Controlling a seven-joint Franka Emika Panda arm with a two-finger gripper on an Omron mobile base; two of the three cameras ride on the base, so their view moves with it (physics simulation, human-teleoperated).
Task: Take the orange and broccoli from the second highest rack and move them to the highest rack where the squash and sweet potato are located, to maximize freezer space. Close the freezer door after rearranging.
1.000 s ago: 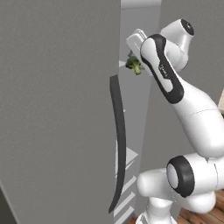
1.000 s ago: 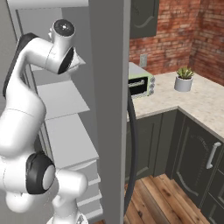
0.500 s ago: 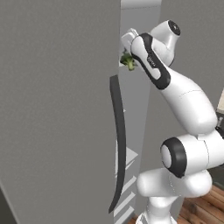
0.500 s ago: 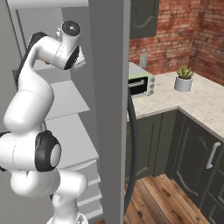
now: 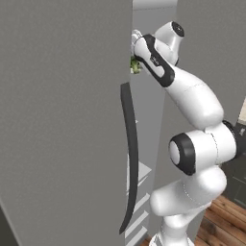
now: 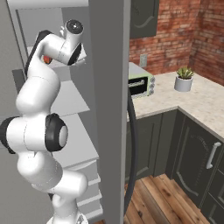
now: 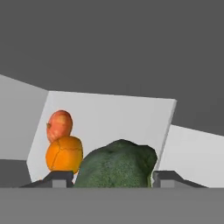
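The gripper (image 7: 112, 178) is closed on the broccoli (image 7: 117, 164), which sits between the two fingers (image 7: 59, 178) inside the freezer (image 6: 109, 87), up at the top racks. The orange (image 7: 64, 154) and a reddish vegetable (image 7: 59, 124) rest on the white rack (image 7: 109, 118) just beyond.

Risks: the rounded broccoli could slip on release and roll off. Carried further in, it could knock the orange. The forearm runs close to the freezer door (image 5: 62, 120) edge and could snag there.

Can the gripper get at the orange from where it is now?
Probably not directly. In the hand view the gripper has the broccoli between its fingers, while the orange sits off to one side, partly behind the broccoli, so it would have to shift sideways first.
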